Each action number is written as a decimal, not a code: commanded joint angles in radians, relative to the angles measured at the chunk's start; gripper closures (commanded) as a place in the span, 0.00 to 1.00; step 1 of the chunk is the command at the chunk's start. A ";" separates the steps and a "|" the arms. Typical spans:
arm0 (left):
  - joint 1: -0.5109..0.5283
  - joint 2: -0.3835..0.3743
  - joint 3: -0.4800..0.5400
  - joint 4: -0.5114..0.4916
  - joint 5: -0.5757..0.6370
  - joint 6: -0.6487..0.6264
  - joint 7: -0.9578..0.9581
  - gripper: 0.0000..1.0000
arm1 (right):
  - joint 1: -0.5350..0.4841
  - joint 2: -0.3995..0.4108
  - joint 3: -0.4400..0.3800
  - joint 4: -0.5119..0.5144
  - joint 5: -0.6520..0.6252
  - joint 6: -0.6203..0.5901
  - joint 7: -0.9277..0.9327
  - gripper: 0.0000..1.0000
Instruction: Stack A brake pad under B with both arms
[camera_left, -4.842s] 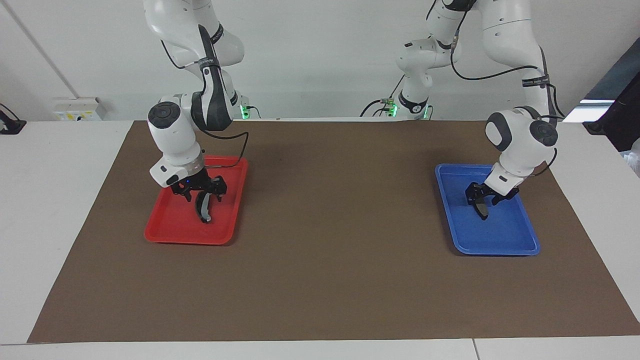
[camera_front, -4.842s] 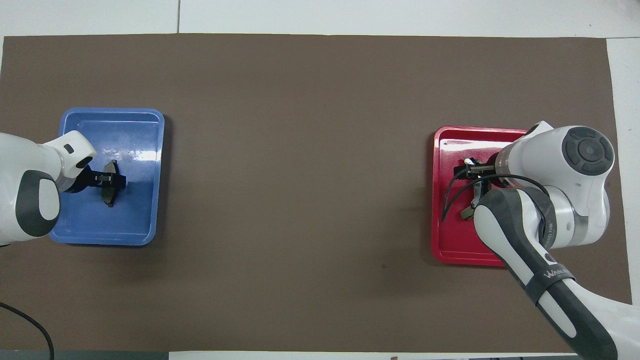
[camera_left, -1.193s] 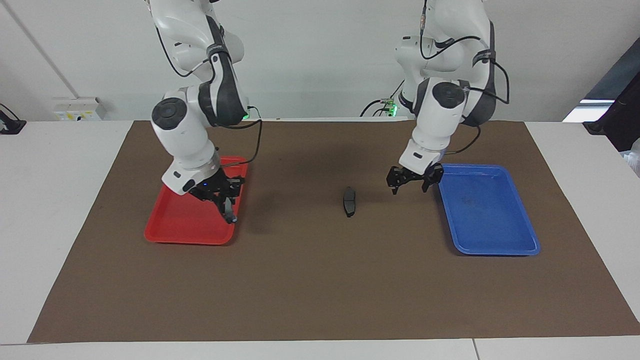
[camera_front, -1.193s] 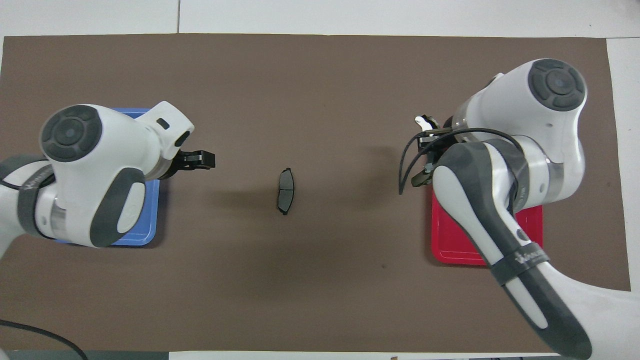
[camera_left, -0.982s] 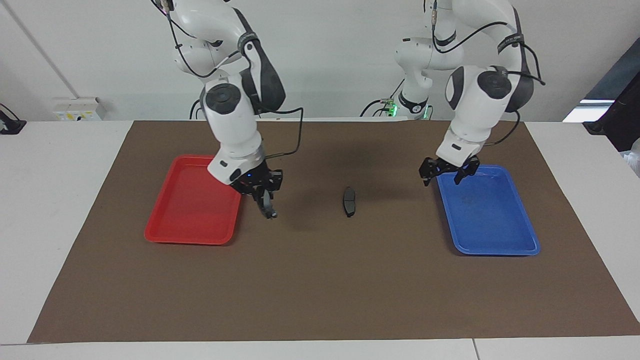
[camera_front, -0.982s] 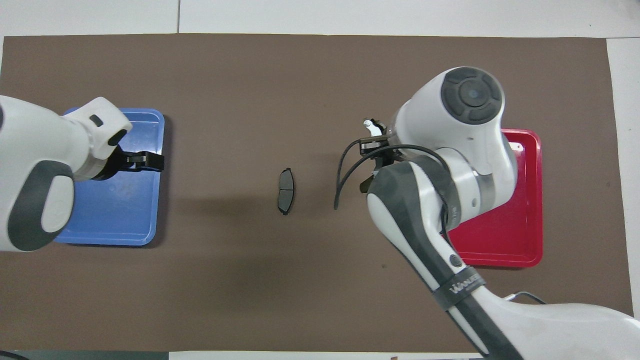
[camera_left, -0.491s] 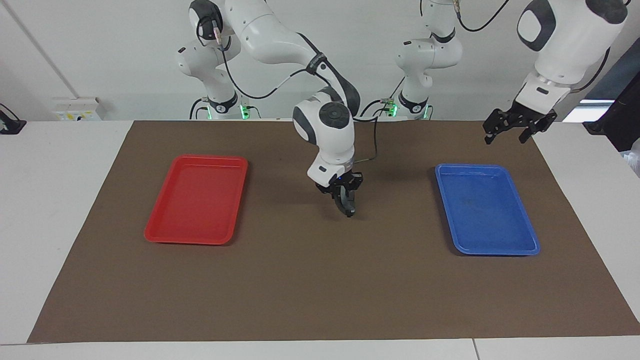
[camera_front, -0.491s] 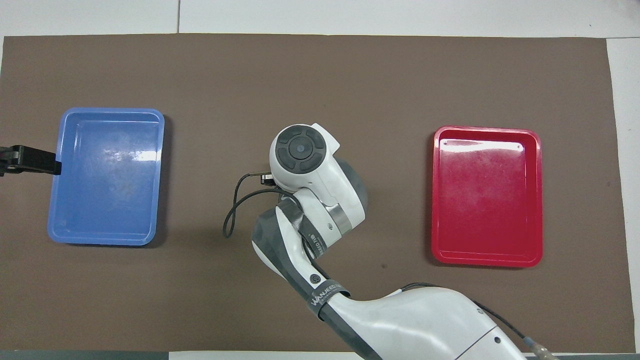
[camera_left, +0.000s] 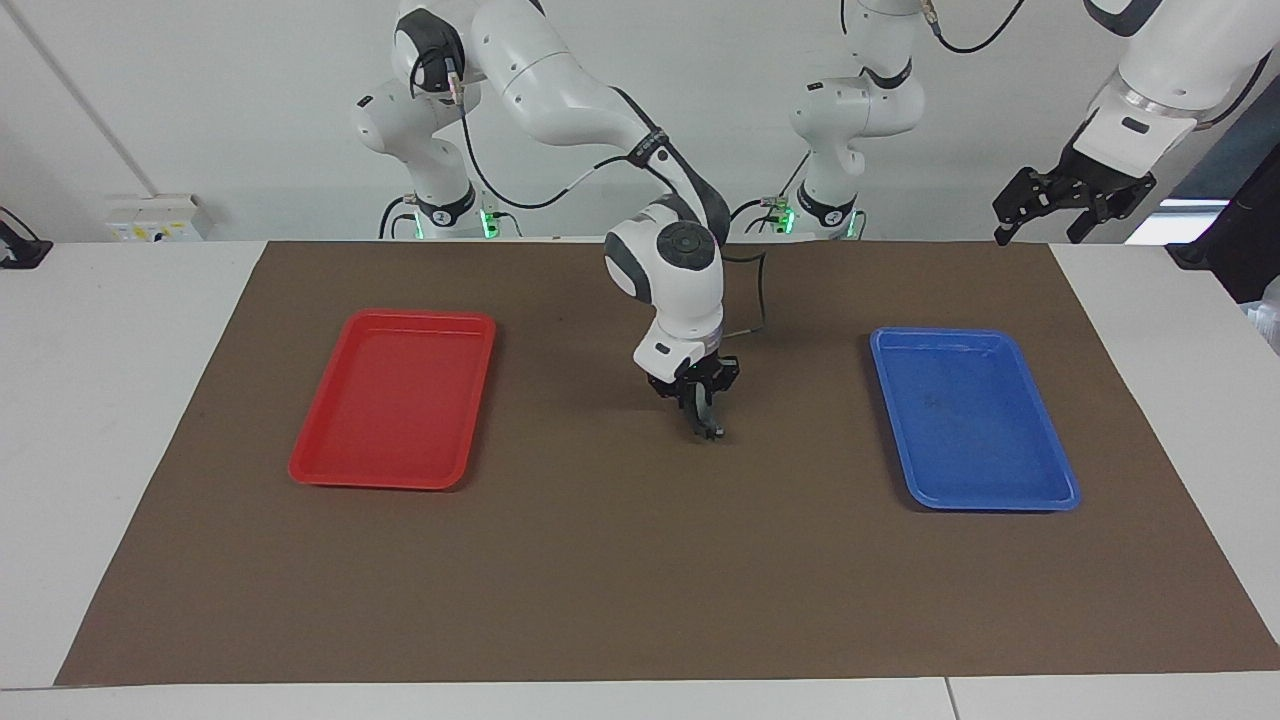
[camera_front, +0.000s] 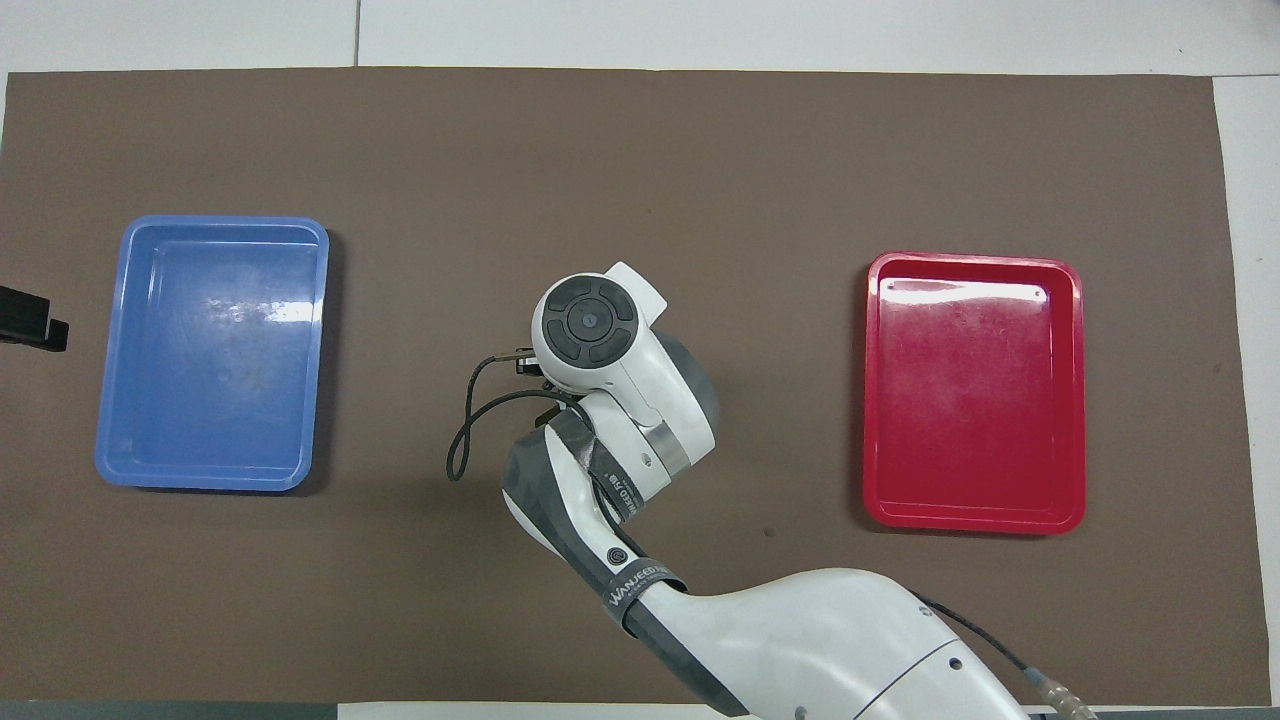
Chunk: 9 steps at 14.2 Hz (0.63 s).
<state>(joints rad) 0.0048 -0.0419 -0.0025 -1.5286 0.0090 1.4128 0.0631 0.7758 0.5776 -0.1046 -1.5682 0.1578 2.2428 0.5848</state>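
Observation:
My right gripper is low over the middle of the brown mat, shut on B, the long black curved pad. B hangs down from the fingers and its lower end is at the mat. The A brake pad is hidden under the gripper and B in the facing view. In the overhead view my right arm's wrist covers both pads and the gripper. My left gripper is open and empty, raised high past the blue tray at the left arm's end. Only its tip shows in the overhead view.
A red tray lies empty toward the right arm's end of the table, also in the overhead view. A blue tray lies empty toward the left arm's end, also in the overhead view. The brown mat covers the table.
My right gripper carried B from the red tray to the middle and came down over the A pad. My left gripper left the A pad there and rose away.

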 joint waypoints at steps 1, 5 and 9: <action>0.009 -0.009 -0.008 -0.012 0.003 -0.020 0.004 0.01 | -0.012 -0.028 0.005 -0.039 0.025 0.032 -0.020 1.00; 0.011 -0.010 -0.010 -0.013 0.008 -0.026 0.006 0.01 | -0.007 -0.036 0.006 -0.061 0.025 0.034 -0.022 1.00; 0.011 -0.024 -0.010 -0.045 0.008 0.004 -0.029 0.01 | 0.000 -0.045 0.006 -0.085 0.025 0.040 -0.022 1.00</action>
<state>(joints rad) 0.0049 -0.0422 -0.0027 -1.5361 0.0090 1.4018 0.0578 0.7784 0.5689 -0.1033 -1.5975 0.1578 2.2547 0.5841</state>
